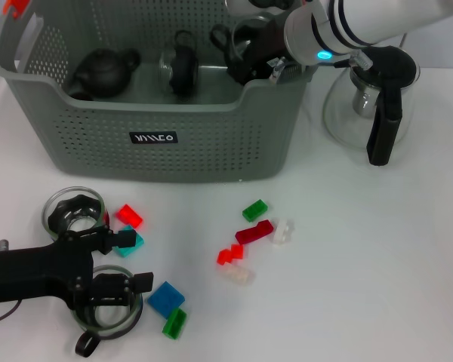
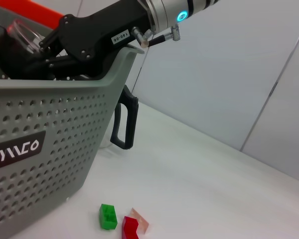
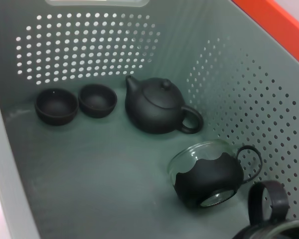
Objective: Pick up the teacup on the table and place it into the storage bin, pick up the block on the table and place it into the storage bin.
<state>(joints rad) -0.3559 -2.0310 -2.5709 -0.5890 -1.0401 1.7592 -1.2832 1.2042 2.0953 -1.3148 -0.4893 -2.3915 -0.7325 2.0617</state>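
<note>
Glass pitcher (image 1: pixel 362 113), clear body, black lid and long black handle (image 2: pixel 124 124), upright on white table (image 1: pixel 347 256). Black teapot (image 1: pixel 102 73), round, lidded, loop handle (image 3: pixel 157 107): upright, well left of pitcher, about level with it in head view.

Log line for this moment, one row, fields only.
right claw: inside storage bin, grip hidden | left claw: low over table beside glass cups, holding nothing | loose blocks: on table

Three views sharing storage bin (image 1: pixel 174 143)
</note>
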